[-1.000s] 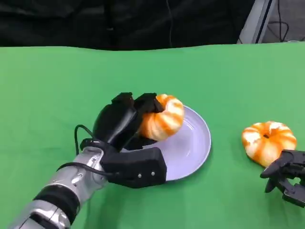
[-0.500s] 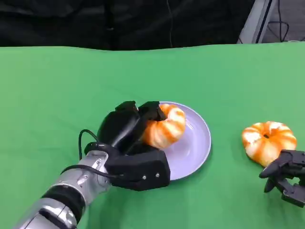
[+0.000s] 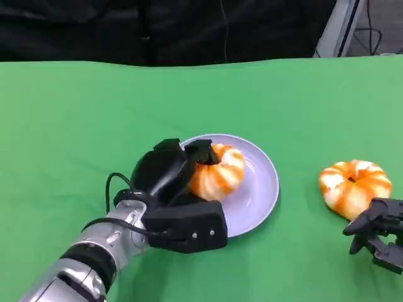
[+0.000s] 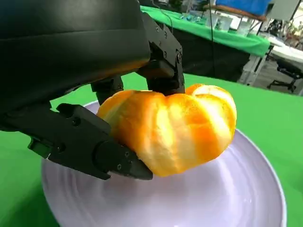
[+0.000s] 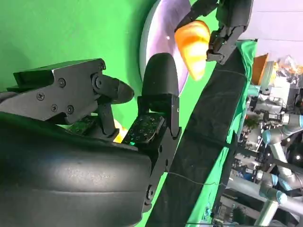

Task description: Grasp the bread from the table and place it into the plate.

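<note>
Over on the left, the silver forearm (image 3: 88,261) angles up across the green table (image 3: 75,126) to the left hand (image 3: 173,189), whose black fingers (image 4: 163,52) are wrapped over the top and near side of the bread (image 3: 217,171). That's a firm grip on the orange-and-white ring loaf, thumb side beneath it, fingers clamped above. The bread sits over the left half of the pale lilac plate (image 3: 258,189); in the left wrist view its underside looks just clear of the plate surface or barely touching, and I cannot tell which.

Moving right, bare plate, then a strip of green cloth, then a second bread ring (image 3: 354,187) lying flat on the table, well apart from the plate.

At the far right edge, the right hand (image 3: 378,234) rests low just beside that second loaf, fingers curled loosely and apart, holding nothing.
</note>
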